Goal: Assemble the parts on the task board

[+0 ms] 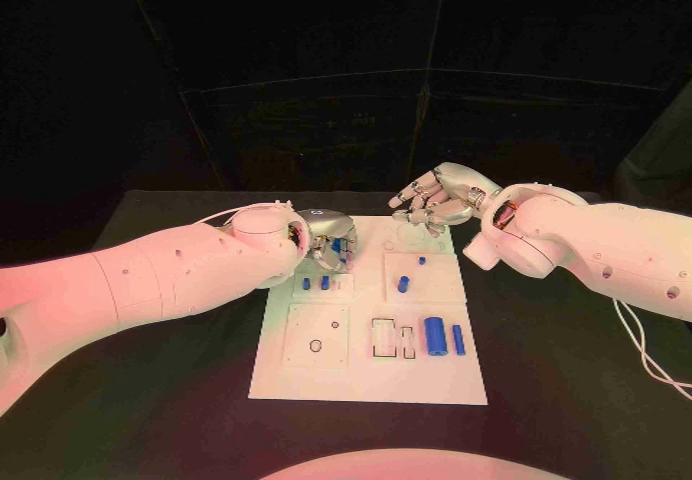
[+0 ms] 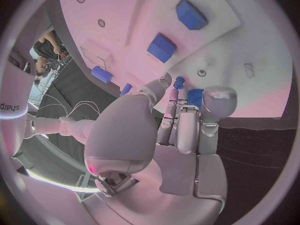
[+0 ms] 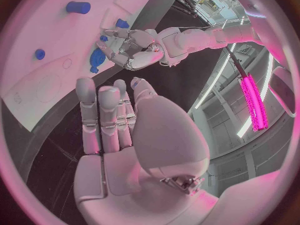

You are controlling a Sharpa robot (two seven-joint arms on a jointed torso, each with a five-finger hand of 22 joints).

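A small blue part (image 2: 180, 82) is pinched at the fingertips of the left hand (image 1: 326, 238) over the upper left of the white task board (image 1: 361, 385), apparently for seating there. The right hand (image 1: 437, 200) is held empty, fingers loosely apart, just off the board's upper right corner, seemingly to keep clear. The pinch itself is disclosed by the left wrist view; in the head view it is masked by the hand.

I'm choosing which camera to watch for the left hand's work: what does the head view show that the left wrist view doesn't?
Head view alone: the right hand hovering open past the task board's far edge, and the tall blue cylinder near its front. Left wrist view alone: the small blue part pinched at the fingertips. Both show the left hand over the board's far left corner.
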